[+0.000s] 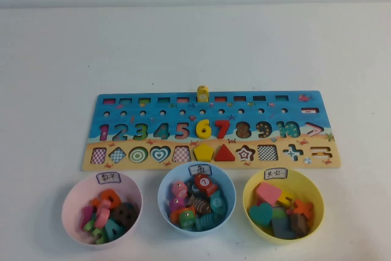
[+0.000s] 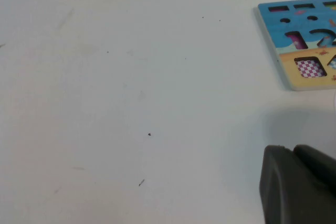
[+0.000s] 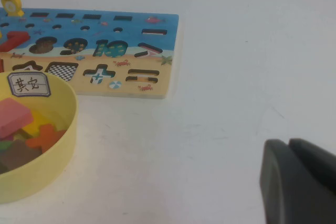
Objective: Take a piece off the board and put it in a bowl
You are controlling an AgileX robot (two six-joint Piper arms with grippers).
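The yellow fish-like piece [image 1: 203, 93] stands upright in a slot at the middle of the far edge of the board [image 1: 256, 140]; it also shows in the right wrist view [image 3: 10, 2]. The light blue bowl [image 1: 164, 207] with a white label sits in front of the board's middle, holding several coloured pieces. Neither arm appears in the high view. My left gripper [image 2: 291, 150] is shut and empty over bare table off the board's left end [image 2: 294, 24]. Off the board's right end [image 3: 163, 40], my right gripper [image 3: 287, 142] hangs shut with nothing in it.
A pink bowl [image 1: 68, 203] of number pieces sits left of the blue one. A yellow bowl [image 1: 317, 197] of shape pieces sits to its right, seen close in the right wrist view [image 3: 65, 129]. On the board remain a yellow 6 [image 1: 203, 128], a red 7, a yellow pentagon and a red triangle.
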